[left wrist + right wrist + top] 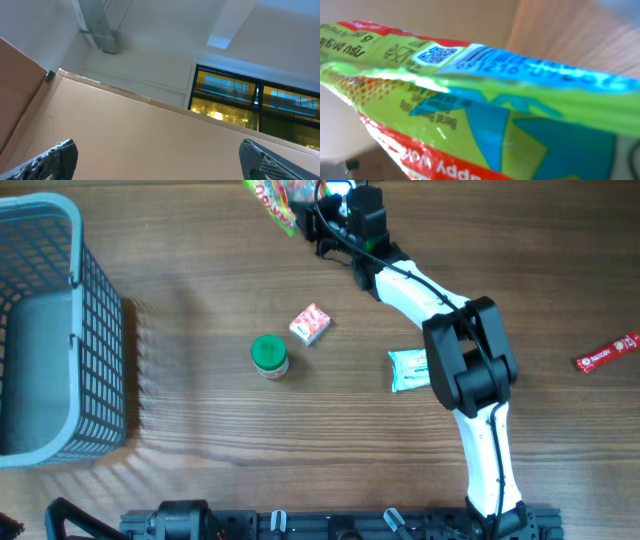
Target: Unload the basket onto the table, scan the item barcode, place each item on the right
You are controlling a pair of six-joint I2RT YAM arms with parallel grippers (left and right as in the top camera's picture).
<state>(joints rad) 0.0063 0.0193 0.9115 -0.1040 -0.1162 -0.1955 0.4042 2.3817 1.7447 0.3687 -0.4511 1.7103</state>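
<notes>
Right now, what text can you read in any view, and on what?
"happy": green packet, lower red edge, upside down, partly cut off.
"6912...": same packet, digits on the blue strip, blurred beyond that.
QR code and Thai print: same packet, too small to read.
Lettering too small to read: red bar, small box, pouch.

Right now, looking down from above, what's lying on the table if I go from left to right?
blue-grey basket → green-lidded jar → small red-and-white box → pale green packet → red sachet
</notes>
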